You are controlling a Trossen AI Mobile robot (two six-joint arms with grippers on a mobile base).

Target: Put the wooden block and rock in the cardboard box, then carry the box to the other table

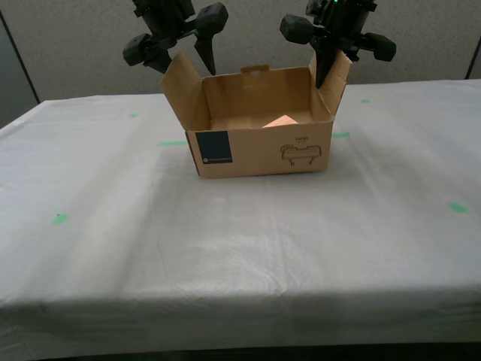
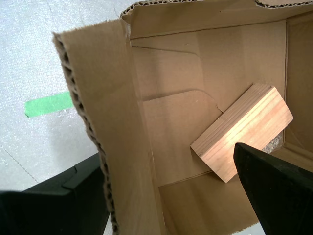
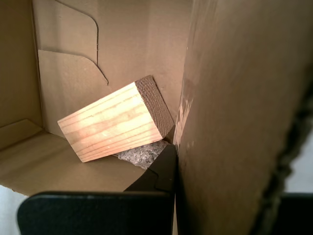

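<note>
The cardboard box [image 1: 263, 154] stands open on the other table [image 1: 225, 248], the white-cloth one, toward its far side. Inside, the wooden block [image 1: 282, 120] lies tilted, one end propped on the rock [image 3: 139, 154], near the box wall at the exterior view's right. My first gripper [image 1: 331, 71] is shut on that side's upright flap [image 3: 234, 98], its inner finger [image 3: 161, 171] pressed against the cardboard. My second gripper [image 1: 184, 60] is open astride the opposite flap [image 2: 107, 98], with a wide gap on the inner side. The second wrist view shows the block [image 2: 242, 132] and a sliver of rock [image 2: 271, 143].
Small green tape marks [image 1: 173, 143] dot the wrinkled cloth, one just beside the box [image 2: 46, 104]. A grey partition wall rises behind the table. The table's front edge runs across the bottom of the exterior view.
</note>
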